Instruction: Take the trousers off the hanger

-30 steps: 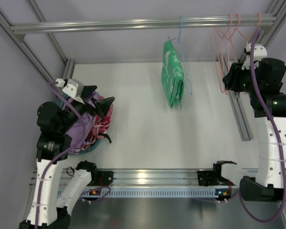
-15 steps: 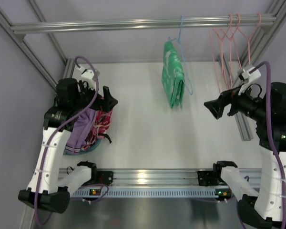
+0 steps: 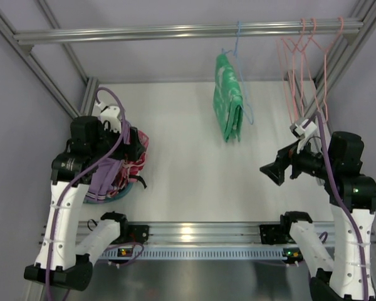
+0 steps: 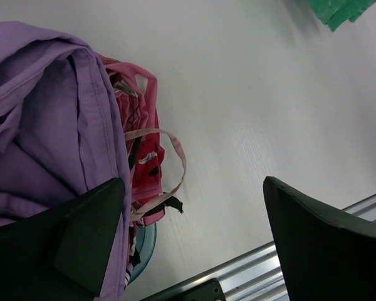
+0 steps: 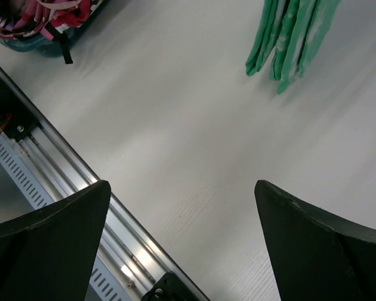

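Trousers [image 4: 37, 125]: draped over the pink heap [image 4: 144, 157], just beside left tool [image 4: 193, 185].
Left tool: wide, empty, nearer.
Right tool [image 5: 182, 185]: wide, empty, well apart from heap.

White tabletop [image 3: 188, 182], aluminium rail [image 3: 175, 30] overhead, pale lilac walls [image 3: 12, 125] around.

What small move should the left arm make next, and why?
Probably lift the left gripper straight up, clear of the pile. The trousers already lie on the heap of pink and red clothes. Its fingers are open with nothing between them. The salmon hangers on the rail hang bare, so the removal looks done.
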